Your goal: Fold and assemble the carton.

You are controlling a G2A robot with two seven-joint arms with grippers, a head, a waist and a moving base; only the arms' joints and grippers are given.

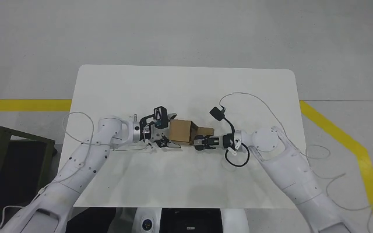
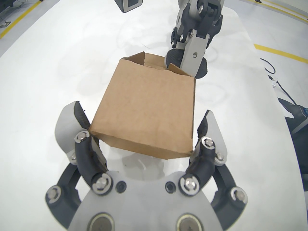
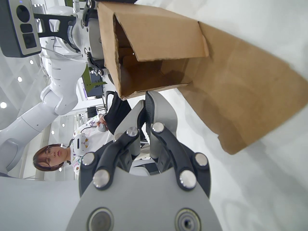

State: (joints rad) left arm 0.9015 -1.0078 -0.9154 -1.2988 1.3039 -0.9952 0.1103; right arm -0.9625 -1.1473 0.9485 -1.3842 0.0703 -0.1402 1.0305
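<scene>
A brown carton (image 1: 182,131) is held up above the middle of the white table (image 1: 186,87), between my two grippers. My left gripper (image 1: 165,131) holds its closed end: in the left wrist view the carton (image 2: 149,106) lies between the two fingers (image 2: 80,121), which press its near corners. The carton's (image 3: 156,32) open end faces my right gripper (image 3: 147,97). One side flap is folded partly in, and a long flap (image 3: 240,85) sticks out above the table. My right gripper (image 2: 187,66) is shut, with its tip against the open end's edge.
A thin white cable (image 1: 256,99) loops over the table beside the right arm, and another (image 1: 78,119) trails by the left arm. The table's far half is bare. Yellow floor tape (image 1: 35,105) runs past both sides.
</scene>
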